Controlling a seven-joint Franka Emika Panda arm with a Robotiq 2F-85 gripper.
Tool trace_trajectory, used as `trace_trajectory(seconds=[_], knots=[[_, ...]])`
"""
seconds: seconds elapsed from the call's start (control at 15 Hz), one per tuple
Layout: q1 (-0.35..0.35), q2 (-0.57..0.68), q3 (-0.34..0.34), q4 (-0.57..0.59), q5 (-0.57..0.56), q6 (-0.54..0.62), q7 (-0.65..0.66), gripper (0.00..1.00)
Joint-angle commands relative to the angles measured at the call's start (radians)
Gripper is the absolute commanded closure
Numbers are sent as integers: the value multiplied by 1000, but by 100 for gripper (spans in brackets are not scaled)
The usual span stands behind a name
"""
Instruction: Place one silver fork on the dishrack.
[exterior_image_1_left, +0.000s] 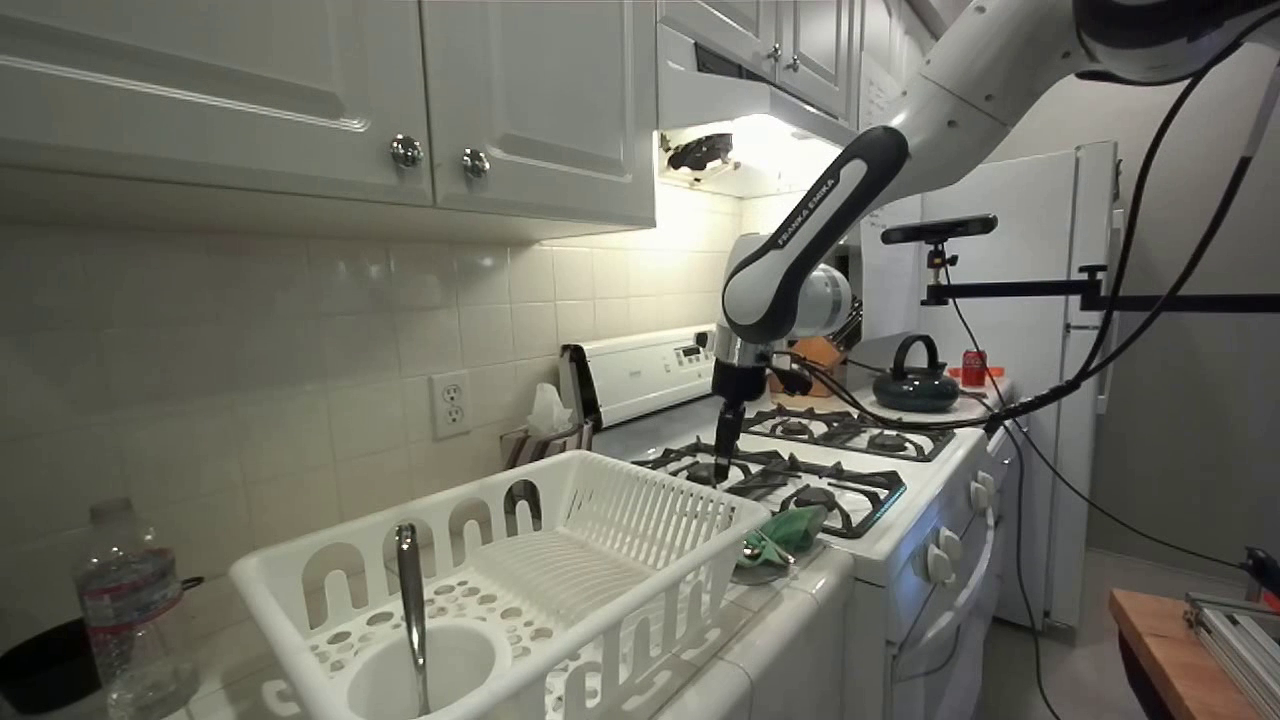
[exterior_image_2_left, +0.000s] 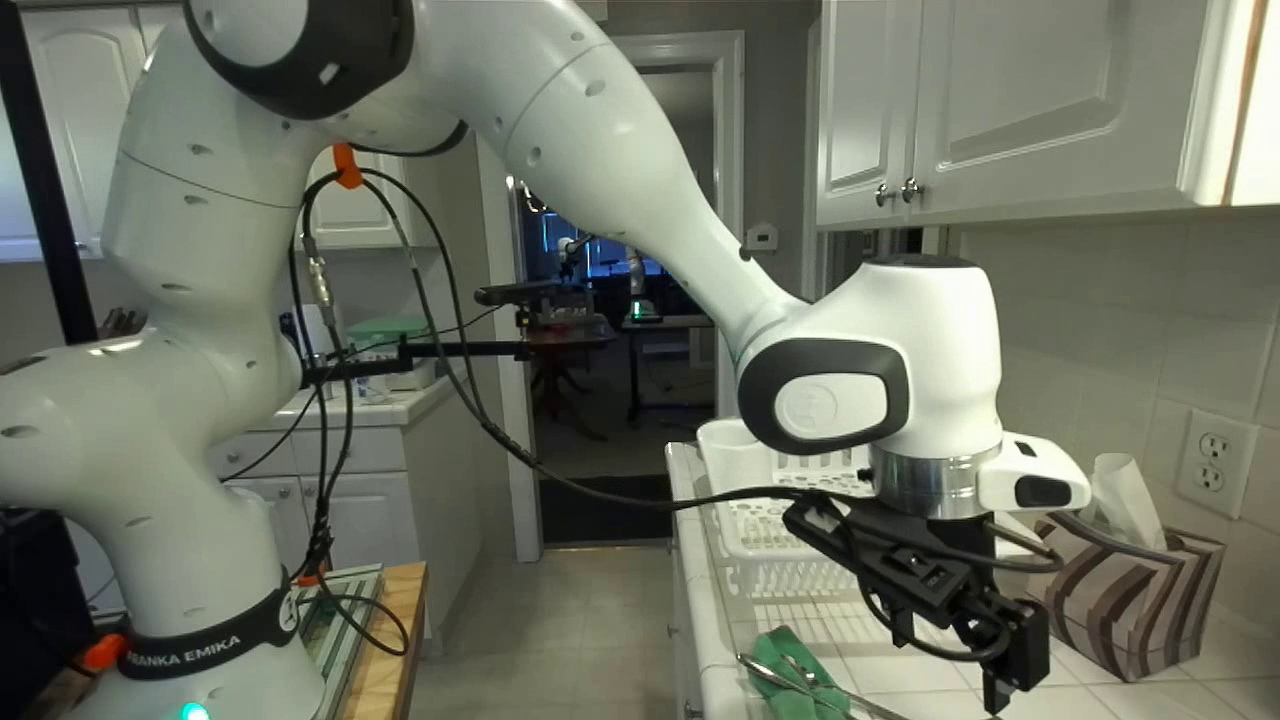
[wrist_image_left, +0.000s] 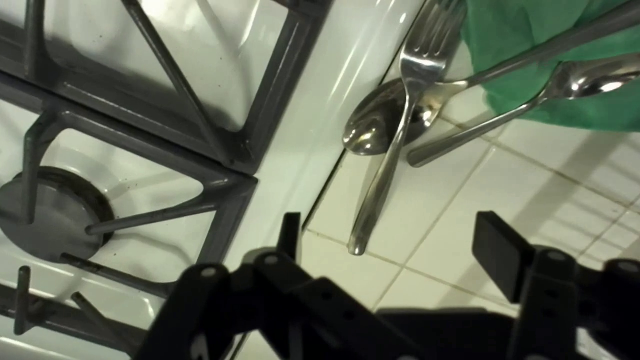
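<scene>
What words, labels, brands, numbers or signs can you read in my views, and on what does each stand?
"FRANKA EMIKA": on the black curved trim of the robot's white arm link, in an exterior view.
"ANKA EMIKA", start unclear: on the black band around the robot's white base, in an exterior view.
Too small or blurred: the white stove back panel, the label on the clear plastic bottle, the red cylindrical can.
Wrist view: none readable.
</scene>
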Motion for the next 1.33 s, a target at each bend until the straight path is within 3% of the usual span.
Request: trace_trajectory(seconds=[0.0,0.4,0.67,0.73,0.8,1.27], knots=[[-12,55,27,3,39,57,71,0],[-42,135,81,21,67,201,153,0],[-62,164,107,26,52,231,175,2],[-62,168,108,26,48,235,180,10],[-64,170,110,27,46,233,184,27],[-51,187,91,47,44,221,252,76]])
